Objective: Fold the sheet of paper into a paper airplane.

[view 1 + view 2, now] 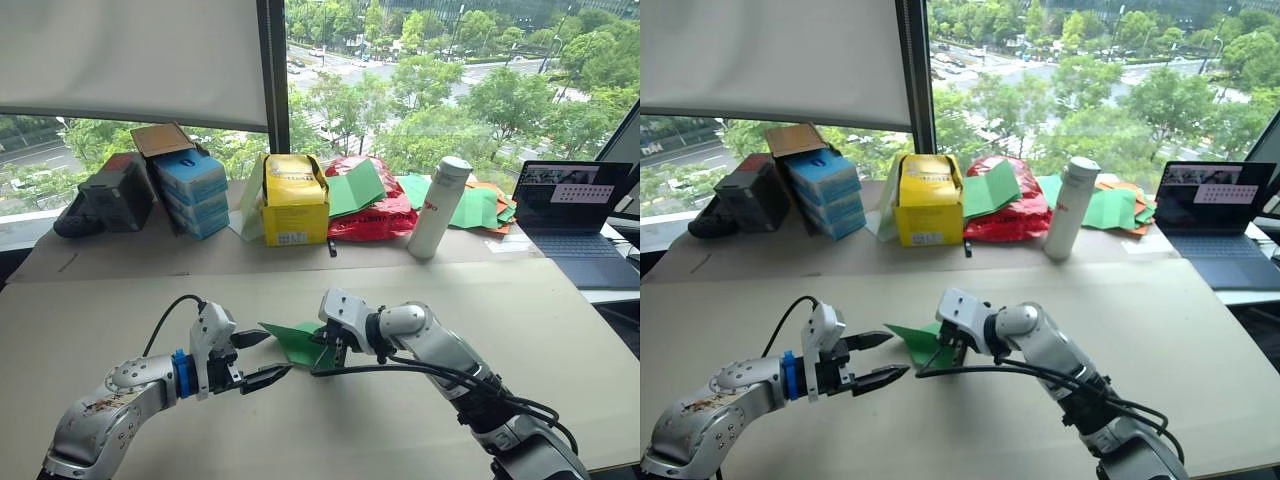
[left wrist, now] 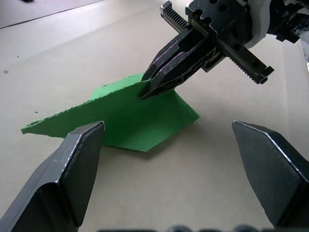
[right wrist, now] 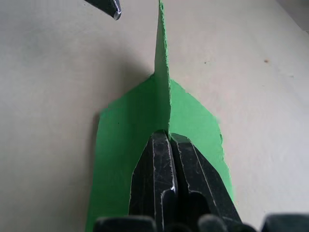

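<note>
Here your right gripper [image 2: 145, 89] is clenched on a raised fold of the paper airplane [image 2: 130, 116], which lies on the table [image 1: 400, 420] between the two arms. Your left gripper [image 1: 262, 358] hangs open just beside its tip, apparently not touching, though that's hard to judge.

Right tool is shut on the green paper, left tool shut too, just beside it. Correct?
Not quite. The right tool is shut on the paper, but the left tool is open, its fingers spread wide beside the paper without touching it. The left wrist view shows this.
</note>
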Robot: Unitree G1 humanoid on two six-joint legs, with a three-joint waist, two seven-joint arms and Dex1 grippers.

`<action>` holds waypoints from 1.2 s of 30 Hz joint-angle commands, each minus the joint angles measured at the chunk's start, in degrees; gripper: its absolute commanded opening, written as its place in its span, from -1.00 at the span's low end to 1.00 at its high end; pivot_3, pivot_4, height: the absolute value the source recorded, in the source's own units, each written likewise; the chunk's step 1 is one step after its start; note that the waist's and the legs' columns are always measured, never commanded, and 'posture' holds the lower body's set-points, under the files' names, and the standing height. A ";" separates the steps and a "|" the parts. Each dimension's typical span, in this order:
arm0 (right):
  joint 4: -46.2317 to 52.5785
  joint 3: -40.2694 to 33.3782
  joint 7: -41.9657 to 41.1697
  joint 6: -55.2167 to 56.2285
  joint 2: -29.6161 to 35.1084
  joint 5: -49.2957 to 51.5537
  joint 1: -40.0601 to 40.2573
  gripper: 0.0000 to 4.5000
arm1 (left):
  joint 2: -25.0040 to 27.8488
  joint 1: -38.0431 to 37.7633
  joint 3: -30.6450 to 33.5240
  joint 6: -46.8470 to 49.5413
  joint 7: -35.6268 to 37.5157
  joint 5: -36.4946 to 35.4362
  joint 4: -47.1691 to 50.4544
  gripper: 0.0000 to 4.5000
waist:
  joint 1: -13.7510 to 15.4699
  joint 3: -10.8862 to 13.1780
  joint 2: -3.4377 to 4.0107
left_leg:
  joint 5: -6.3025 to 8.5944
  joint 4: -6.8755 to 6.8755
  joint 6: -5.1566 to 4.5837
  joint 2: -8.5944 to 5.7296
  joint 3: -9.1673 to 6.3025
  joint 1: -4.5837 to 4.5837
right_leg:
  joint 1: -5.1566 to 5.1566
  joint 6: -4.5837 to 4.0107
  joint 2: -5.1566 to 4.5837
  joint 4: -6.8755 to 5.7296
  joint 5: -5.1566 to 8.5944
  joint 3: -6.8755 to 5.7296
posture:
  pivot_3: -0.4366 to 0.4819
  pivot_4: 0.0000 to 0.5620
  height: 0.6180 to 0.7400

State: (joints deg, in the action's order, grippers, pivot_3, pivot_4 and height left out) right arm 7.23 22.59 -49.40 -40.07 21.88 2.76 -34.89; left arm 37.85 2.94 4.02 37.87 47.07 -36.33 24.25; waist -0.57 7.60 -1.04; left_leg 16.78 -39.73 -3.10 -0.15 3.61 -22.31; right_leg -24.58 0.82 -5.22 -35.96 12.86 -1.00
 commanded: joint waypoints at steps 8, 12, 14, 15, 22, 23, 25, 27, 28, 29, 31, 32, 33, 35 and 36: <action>10.42 -25.10 14.76 -18.96 4.09 4.04 3.47 -0.99 | -2.92 5.99 0.86 2.14 -4.90 -5.39 7.80 1.00 | 0.31 0.01 0.01 | 0.02 0.07 0.08 -0.01 0.02 -0.04 | -0.03 0.02 -0.05 0.05 -0.01 0.01 | -0.05 -0.47 1.00; 12.79 -31.52 20.70 -25.85 5.42 2.85 5.19 -0.99 | -2.74 7.69 0.57 2.50 -5.10 -5.84 7.45 1.00 | -0.04 0.02 0.02 | -0.03 0.08 0.13 -0.02 0.05 -0.14 | -0.16 0.01 0.00 0.01 -0.01 0.05 | -0.05 -0.47 1.00; 13.01 -34.45 23.68 -28.74 6.09 1.99 6.45 -0.99 | -2.83 8.68 -0.34 2.47 -4.84 -5.52 6.89 1.00 | 0.00 0.01 0.01 | -0.02 0.07 0.09 -0.02 0.05 -0.14 | -0.15 0.01 0.03 -0.01 -0.01 0.05 | -0.05 -0.47 1.00; 12.87 -35.39 24.88 -29.78 6.06 1.91 6.87 -0.99 | -2.94 9.21 -0.75 2.61 -4.76 -5.58 6.76 1.00 | 0.11 0.02 0.02 | -0.01 0.06 0.07 -0.02 0.05 -0.14 | -0.14 0.01 0.05 -0.01 -0.01 0.05 | -0.05 -0.47 1.00; 12.21 -34.76 27.25 -30.97 6.56 3.32 10.87 -0.99 | -2.75 10.61 -2.11 3.53 -4.26 -5.68 6.87 1.00 | 0.04 0.02 0.02 | 0.14 0.01 -0.23 -0.03 0.14 -0.11 | -0.05 0.03 0.52 0.02 0.00 0.08 | -0.05 -0.47 1.00; 11.83 -34.95 27.50 -30.52 6.49 3.43 11.35 -0.99 | -2.79 10.72 -2.20 3.52 -4.29 -5.65 6.89 1.00 | 0.04 0.02 0.02 | 0.14 0.00 -0.23 -0.02 0.15 -0.11 | -0.03 0.03 0.64 0.03 0.00 0.14 | -0.05 -0.47 1.00; 10.72 -35.40 28.10 -29.05 6.10 3.56 12.06 -0.99 | -2.93 11.07 -2.47 3.42 -4.37 -5.60 6.92 1.00 | 0.03 0.02 0.02 | 0.13 -0.05 -0.23 -0.01 0.15 -0.11 | -0.01 0.05 0.76 0.05 0.00 0.17 | -0.05 -0.47 1.00; 9.98 -35.47 28.62 -28.07 5.87 3.56 12.57 -0.99 | -2.91 11.25 -2.80 3.37 -4.29 -5.59 7.04 1.00 | 0.04 0.02 0.02 | 0.13 -0.05 -0.23 -0.01 0.15 -0.08 | 0.02 0.05 0.78 0.05 0.00 0.18 | -0.05 -0.47 1.00; 9.84 -35.36 28.83 -27.84 5.82 3.58 12.82 -0.99 | -2.81 11.27 -2.93 3.36 -4.21 -5.56 7.09 1.00 | 0.04 0.02 0.01 | 0.13 -0.06 -0.23 0.00 0.16 -0.04 | 0.07 0.06 0.80 0.05 0.00 0.18 | -0.05 -0.47 1.00; 9.81 -35.30 28.98 -27.67 5.76 3.71 13.04 -0.99 | -2.67 11.27 -3.04 3.38 -4.05 -5.54 7.15 1.00 | 0.04 0.02 0.02 | 0.13 -0.05 -0.23 0.00 0.16 -0.01 | 0.10 0.06 0.80 0.06 0.01 0.18 | -0.05 -0.47 1.00; 10.00 -35.63 29.23 -27.50 5.40 4.23 13.21 -0.99 | -2.47 11.29 -3.03 3.37 -3.80 -5.58 7.18 1.00 | 0.04 0.02 0.01 | 0.13 -0.06 -0.23 0.00 0.16 0.00 | 0.11 0.07 0.81 0.06 0.01 0.17 | -0.05 -0.47 1.00; 10.14 -36.09 29.55 -27.36 5.07 4.41 13.09 -0.86 | -2.42 11.31 -2.96 3.35 -3.69 -5.60 7.15 1.00 | 0.04 0.02 0.01 | 0.13 -0.06 -0.23 0.00 0.15 0.01 | 0.13 0.07 0.82 0.07 0.01 0.16 | -0.05 -0.47 1.00; 10.46 -36.35 29.65 -27.07 5.16 4.56 12.88 -0.72 | -2.34 11.32 -2.89 3.28 -3.56 -5.55 7.09 1.00 | 0.06 0.02 0.01 | 0.13 -0.06 -0.23 -0.01 0.15 0.01 | 0.13 0.08 0.82 0.07 0.01 0.16 | -0.05 -0.47 1.00; 11.13 -37.36 29.41 -26.34 5.00 5.53 12.31 -0.44 | -2.21 11.39 -2.72 3.19 -3.36 -5.45 6.95 1.00 | 0.09 0.02 0.01 | 0.13 -0.06 -0.23 0.00 0.15 0.01 | 0.14 0.08 0.82 0.07 0.01 0.16 | -0.05 -0.47 1.00; 11.87 -37.73 29.10 -26.05 5.47 6.11 11.45 -0.28 | -2.14 11.46 -2.63 3.16 -3.27 -5.41 6.87 1.00 | 0.10 0.02 0.02 | 0.13 -0.06 -0.23 -0.01 0.15 0.01 | 0.13 0.08 0.82 0.07 0.01 0.15 | -0.05 -0.47 1.00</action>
State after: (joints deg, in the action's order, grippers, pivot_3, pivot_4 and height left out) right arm 16.25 -12.67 -20.26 -68.23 26.54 8.07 -21.68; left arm 35.22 13.38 0.95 41.59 43.38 -41.39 30.19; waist -0.47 7.62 -1.03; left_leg 16.92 -39.80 -3.33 -0.16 3.76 -22.30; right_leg -24.45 0.90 -4.40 -35.89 12.88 -0.85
